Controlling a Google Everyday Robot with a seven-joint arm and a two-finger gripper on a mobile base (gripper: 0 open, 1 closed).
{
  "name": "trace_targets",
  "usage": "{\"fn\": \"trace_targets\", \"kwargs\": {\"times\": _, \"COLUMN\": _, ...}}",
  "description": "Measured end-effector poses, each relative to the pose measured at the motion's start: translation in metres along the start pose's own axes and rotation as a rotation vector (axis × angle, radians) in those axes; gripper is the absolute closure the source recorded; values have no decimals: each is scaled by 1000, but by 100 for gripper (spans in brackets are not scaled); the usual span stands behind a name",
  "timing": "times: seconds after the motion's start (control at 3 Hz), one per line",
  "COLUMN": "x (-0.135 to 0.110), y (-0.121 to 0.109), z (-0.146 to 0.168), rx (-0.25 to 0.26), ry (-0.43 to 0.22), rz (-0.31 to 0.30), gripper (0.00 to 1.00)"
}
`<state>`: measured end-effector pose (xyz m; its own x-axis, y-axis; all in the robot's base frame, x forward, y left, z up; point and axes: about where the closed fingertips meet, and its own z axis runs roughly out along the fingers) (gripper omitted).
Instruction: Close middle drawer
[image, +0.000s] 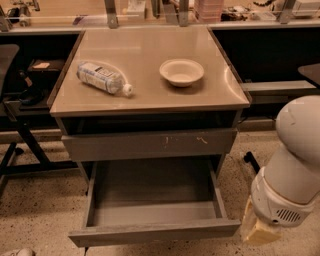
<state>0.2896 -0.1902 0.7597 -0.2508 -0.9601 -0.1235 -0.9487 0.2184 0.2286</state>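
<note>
Hanging low at the right, the pincer (258, 227) sits just beside the front right corner of the middle drawer (152, 231), which stands pulled far out; the pincer is closed. A bottle (102, 77) and bowl (181, 71) rest on the tabletop (145, 45).

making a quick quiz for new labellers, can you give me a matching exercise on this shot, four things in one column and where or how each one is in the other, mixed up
Things:
1. bottle
2. bowl
3. middle drawer
4. gripper

Places or states:
a. pulled far out, bare grey inside
b. low at the right of the picture, off the open drawer's right front corner
c. lying on its side on the left part of the tabletop
d. standing upright, right of centre on the tabletop

Pairs: 1-c, 2-d, 3-a, 4-b
</note>
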Motion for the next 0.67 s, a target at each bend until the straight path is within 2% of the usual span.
{"fn": "trace_targets", "kwargs": {"times": 0.33, "x": 0, "y": 3, "z": 73, "rx": -122, "ry": -16, "rz": 34, "gripper": 100}}
{"fn": "trace_targets", "kwargs": {"times": 0.67, "x": -3, "y": -4, "z": 138, "rx": -199, "ry": -11, "rz": 59, "gripper": 100}}
